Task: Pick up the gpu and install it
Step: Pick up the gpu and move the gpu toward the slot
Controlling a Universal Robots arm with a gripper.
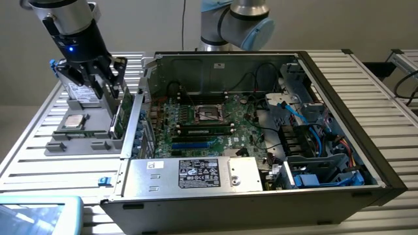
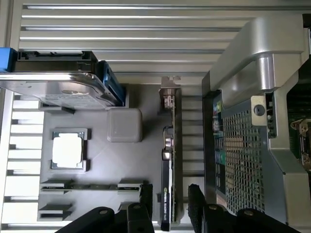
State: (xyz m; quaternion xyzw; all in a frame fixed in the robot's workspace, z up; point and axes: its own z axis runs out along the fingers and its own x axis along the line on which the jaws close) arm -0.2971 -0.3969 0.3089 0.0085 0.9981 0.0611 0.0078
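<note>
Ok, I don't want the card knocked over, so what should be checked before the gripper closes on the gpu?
1. Is the gripper open: ok, its fingers stand apart.
2. Is the gpu between them: ok, the wrist view has its edge running between the two fingers.
3. Is the gpu upright in the grey holder: ok.
4. Are the hard drive and processor out of the way: ok, both lie off to one side.
5. Are the fingers low enough on the card: cannot tell.
</note>
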